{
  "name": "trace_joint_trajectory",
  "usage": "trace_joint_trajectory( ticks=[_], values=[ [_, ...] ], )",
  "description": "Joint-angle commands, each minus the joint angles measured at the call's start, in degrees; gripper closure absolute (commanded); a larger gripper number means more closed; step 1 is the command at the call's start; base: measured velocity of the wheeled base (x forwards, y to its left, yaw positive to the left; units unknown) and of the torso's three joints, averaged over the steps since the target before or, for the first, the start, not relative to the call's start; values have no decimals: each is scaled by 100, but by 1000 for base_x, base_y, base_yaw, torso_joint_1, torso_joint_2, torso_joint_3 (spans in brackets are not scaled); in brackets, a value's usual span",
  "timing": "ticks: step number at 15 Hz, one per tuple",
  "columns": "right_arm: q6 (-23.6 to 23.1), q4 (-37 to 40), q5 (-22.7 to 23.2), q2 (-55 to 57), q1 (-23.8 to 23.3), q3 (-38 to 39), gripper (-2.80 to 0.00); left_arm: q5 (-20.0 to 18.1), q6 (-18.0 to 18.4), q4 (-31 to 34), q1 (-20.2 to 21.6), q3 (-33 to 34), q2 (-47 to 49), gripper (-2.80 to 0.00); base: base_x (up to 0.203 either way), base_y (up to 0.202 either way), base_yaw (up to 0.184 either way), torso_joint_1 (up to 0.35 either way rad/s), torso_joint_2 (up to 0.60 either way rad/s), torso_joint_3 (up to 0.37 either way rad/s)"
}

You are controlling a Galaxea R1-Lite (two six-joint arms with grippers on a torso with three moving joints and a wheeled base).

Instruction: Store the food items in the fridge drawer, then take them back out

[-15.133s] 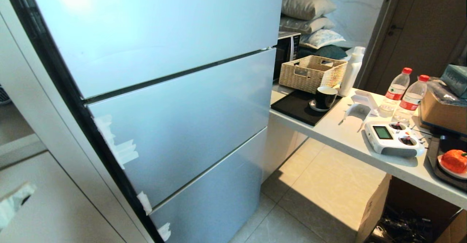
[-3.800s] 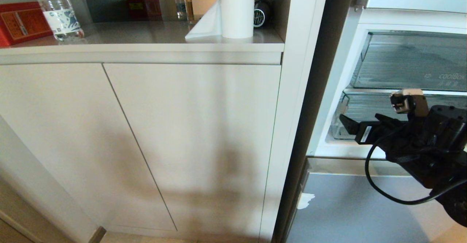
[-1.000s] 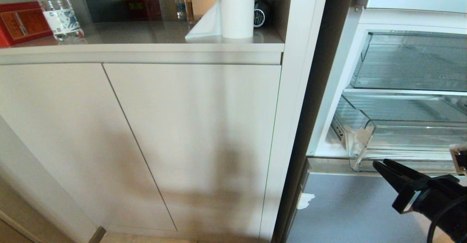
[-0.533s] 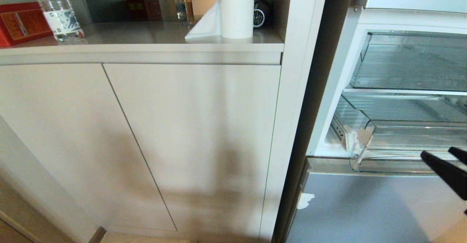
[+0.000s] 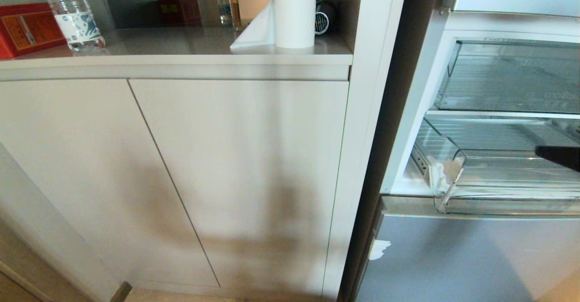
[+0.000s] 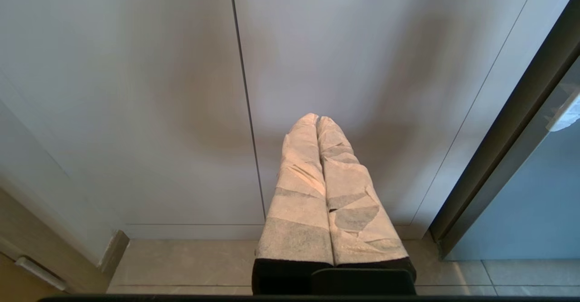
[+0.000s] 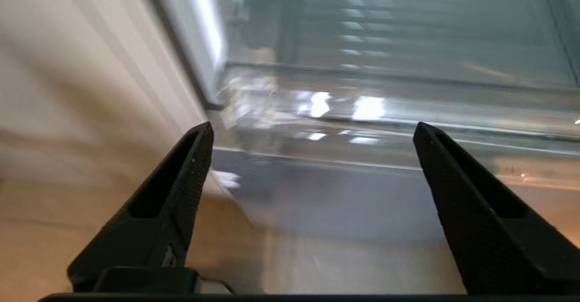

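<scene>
The fridge drawer [image 5: 498,198] is a clear bin with a whitish patch on its front corner. It stands pulled out of the open fridge at the right of the head view, and nothing shows inside it. In the head view only one black fingertip [image 5: 558,156] of my right gripper shows, at the right edge in front of the drawer. The right wrist view shows the right gripper [image 7: 311,127] open wide and empty, facing the blurred drawer front [image 7: 362,111]. My left gripper [image 6: 316,119] is shut, its taped fingers parked low before a cabinet door. The food items are out of view.
A shorter clear bin [image 5: 512,80] sits above the drawer, and a grey fridge front [image 5: 453,256] lies below it. Left of the fridge stands a white cabinet [image 5: 226,157]. Its counter holds a paper roll [image 5: 294,18], a water bottle [image 5: 72,12] and a red box [image 5: 25,27].
My right gripper has risen from below the drawer front to drawer height and slid right, almost out of the head view. Its jaws have spread apart. The drawer stays pulled out.
</scene>
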Motion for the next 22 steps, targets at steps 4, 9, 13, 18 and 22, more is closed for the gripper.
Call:
trace_joint_trajectory(
  ticks=[4, 9, 13, 18, 22],
  values=[
    [-65, 215, 78, 2227, -530, -1183, -280, 0, 0, 0, 0, 0, 8, 0, 0, 0, 0, 0, 0, 0],
    [-58, 518, 230, 3102, -887, -1943, -280, 0, 0, 0, 0, 0, 8, 0, 0, 0, 0, 0, 0, 0],
    [-54, 2239, 1100, 3148, -1080, -2777, -280, 0, 0, 0, 0, 0, 8, 0, 0, 0, 0, 0, 0, 0],
    [-120, 4258, 1782, 2709, -1609, -3474, -280, 0, 0, 0, 0, 0, 8, 0, 0, 0, 0, 0, 0, 0],
    [-683, 4910, 1834, 1984, -1933, -3301, -280, 0, 0, 0, 0, 0, 8, 0, 0, 0, 0, 0, 0, 0]
  ],
)
